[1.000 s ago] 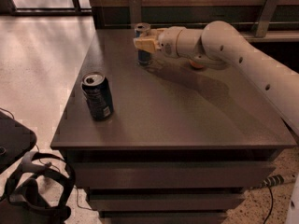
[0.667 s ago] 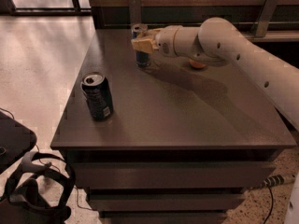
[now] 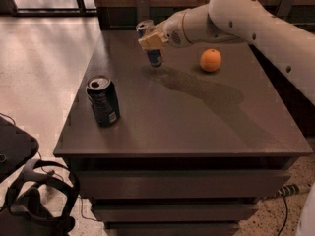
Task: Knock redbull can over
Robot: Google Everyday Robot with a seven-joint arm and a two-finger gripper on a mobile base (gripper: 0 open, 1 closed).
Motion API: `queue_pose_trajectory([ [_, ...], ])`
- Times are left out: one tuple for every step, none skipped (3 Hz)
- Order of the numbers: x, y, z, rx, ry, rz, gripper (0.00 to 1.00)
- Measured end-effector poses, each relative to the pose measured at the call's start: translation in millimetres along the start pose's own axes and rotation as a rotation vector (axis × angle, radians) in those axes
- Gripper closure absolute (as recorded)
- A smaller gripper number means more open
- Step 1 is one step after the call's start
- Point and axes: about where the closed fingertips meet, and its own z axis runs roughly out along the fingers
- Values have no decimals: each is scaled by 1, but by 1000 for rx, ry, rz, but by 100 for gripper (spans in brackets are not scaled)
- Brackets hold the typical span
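Note:
The redbull can (image 3: 155,58), slim with blue and silver panels and a silver top, is held just above the far left part of the dark table (image 3: 187,122). It looks slightly tilted, with its top leaning left. My gripper (image 3: 151,39) is right at the can's upper half, reaching in from the right, and hides its middle. Only the can's top rim and lower part show. The gripper holds the can.
A wider dark can (image 3: 103,101) with a white label patch stands near the table's front left edge. An orange (image 3: 210,60) lies to the right of the redbull can, under my arm. A dark wall runs behind the table. Cables and a headset (image 3: 34,195) lie on the floor at the left.
My arm has shifted a little, and the orange, hidden behind it before, now shows. The gripper stays at the redbull can, which is now lifted and tilted.

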Motion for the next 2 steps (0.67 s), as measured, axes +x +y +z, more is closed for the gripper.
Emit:
queue_pose_trajectory([
  [-8, -1, -17, -6, 99, -46, 100],
  [-11, -2, -34, -24, 207, -74, 100],
])
